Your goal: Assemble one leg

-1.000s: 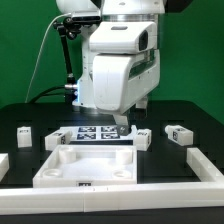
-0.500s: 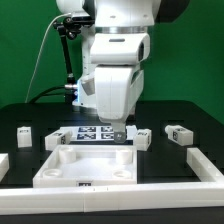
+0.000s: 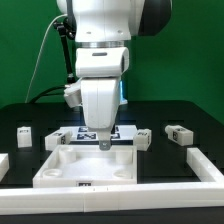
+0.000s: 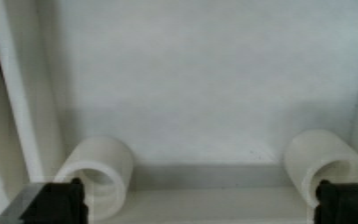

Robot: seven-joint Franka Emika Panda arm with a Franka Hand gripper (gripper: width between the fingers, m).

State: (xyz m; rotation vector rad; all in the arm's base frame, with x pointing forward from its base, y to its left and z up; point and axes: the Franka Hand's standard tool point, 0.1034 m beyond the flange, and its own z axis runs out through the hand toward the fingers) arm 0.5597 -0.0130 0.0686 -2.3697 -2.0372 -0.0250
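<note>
Gripper (image 3: 104,144) farther toward the exterior view's left, jaws apart, over the far edge of the tray (image 3: 110,178).

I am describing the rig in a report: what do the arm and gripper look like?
The arm is white, with bulky rounded shells and a black part near the top. The gripper has a white boxy body and two dark fingers.

Arm (image 3: 100,85) over white tray (image 3: 58,172), legs (image 3: 178,132) beside it

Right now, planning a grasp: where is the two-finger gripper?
Exterior view: the gripper hangs centrally over the large white tray-like part's far rim, in front of the marker board.
</note>
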